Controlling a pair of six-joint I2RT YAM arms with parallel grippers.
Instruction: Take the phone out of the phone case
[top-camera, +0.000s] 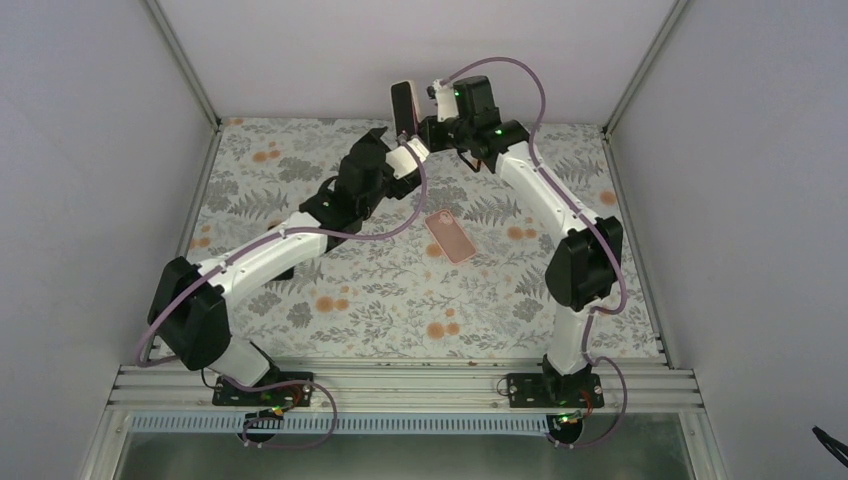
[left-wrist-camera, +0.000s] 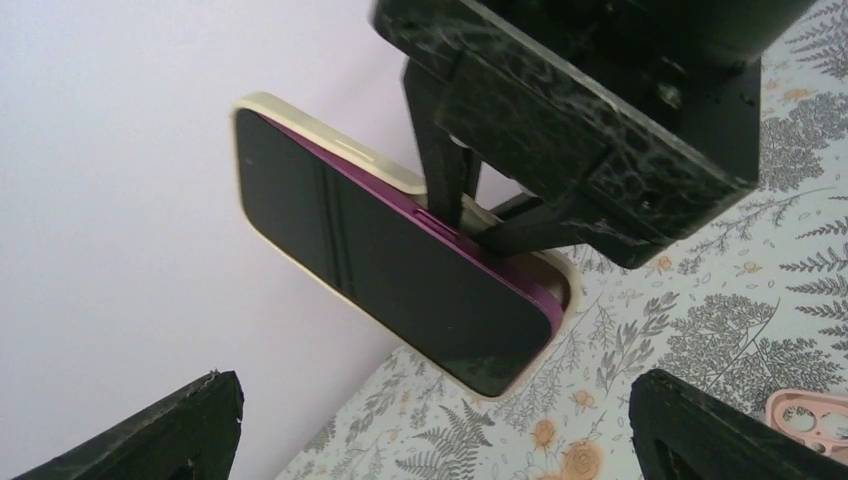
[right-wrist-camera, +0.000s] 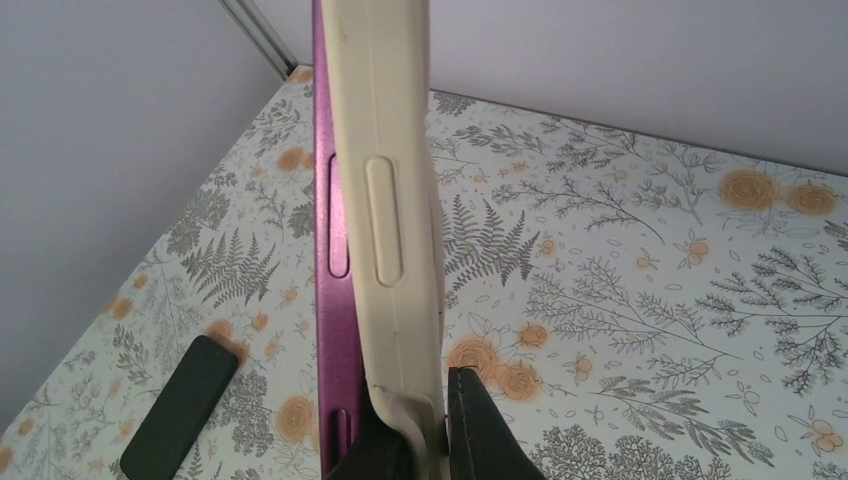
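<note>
High over the surface (right-wrist-camera: 650, 300), the right claw (right-wrist-camera: 430, 445) pinches the part-peeled case (right-wrist-camera: 395, 200); the phone (left-wrist-camera: 380, 260) could slide out and drop before the wide-open left claw (left-wrist-camera: 440, 430) grips.

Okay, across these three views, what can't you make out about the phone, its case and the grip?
1. Cream case's back: turned away in all three views.
2. Right gripper's fingertips: left wrist view, behind the phone; right wrist view, one hidden between phone and case.
3. Dark flat piece, right wrist view: nothing shows what it is.
4. Phone in the top view: too small to see its fit.
</note>
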